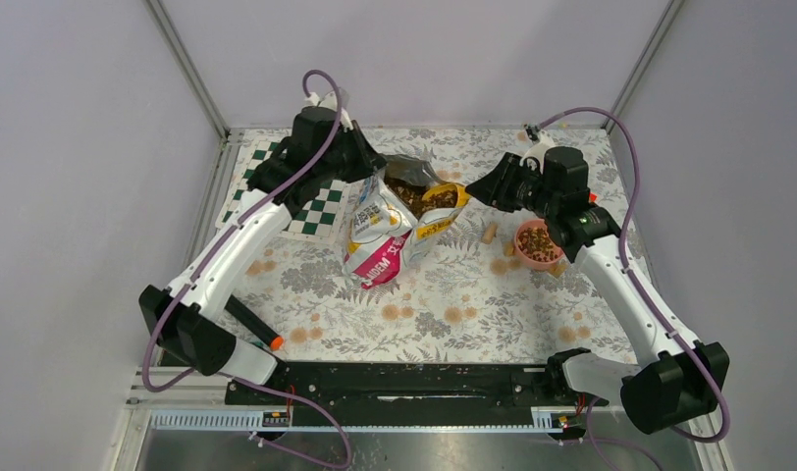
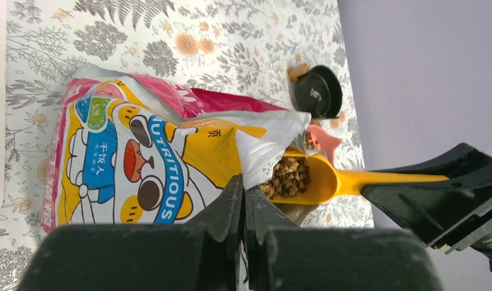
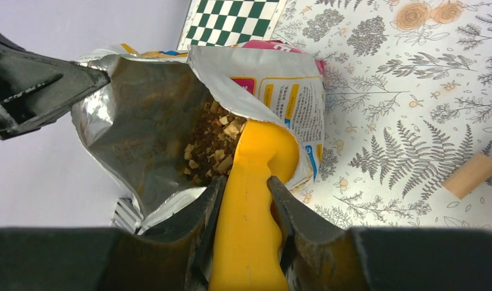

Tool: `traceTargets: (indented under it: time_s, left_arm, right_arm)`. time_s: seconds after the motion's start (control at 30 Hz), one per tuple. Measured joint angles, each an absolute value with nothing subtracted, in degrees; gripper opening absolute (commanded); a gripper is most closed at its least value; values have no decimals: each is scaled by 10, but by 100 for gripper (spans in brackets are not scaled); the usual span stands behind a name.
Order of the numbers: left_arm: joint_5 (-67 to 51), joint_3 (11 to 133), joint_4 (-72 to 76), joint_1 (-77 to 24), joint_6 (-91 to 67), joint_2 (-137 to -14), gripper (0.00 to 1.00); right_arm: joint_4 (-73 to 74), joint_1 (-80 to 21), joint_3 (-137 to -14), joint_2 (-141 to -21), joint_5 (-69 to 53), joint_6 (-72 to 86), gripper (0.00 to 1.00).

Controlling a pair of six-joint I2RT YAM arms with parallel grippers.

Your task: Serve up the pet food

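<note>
On yellow bag point(image 2: 195, 151), blue banner point(image 2: 166, 176) reads "NUTRITIOUS"

Top camera overhead, distant; wrist cameras close, opposed, sharing open bag point(image 3: 140, 121).

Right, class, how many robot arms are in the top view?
2. The left arm, on the left, pinches the bag's rim; the right arm, on the right, grips a yellow scoop.
</note>
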State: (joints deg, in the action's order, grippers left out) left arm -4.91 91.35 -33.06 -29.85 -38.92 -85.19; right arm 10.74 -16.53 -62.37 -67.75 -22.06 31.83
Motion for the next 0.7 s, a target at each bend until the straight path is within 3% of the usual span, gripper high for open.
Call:
traceTargets:
  time_s: [0.23,0.7]
  left_arm:
    - [-100,857,-277,-270,-394,-821,0]
    - [-123,847,-278,-269,-335,-807,0]
  right_arm:
    - [72,-169,-617,-673,-238,337,0]
    - [-150,-169,-495,-679,-267,602,0]
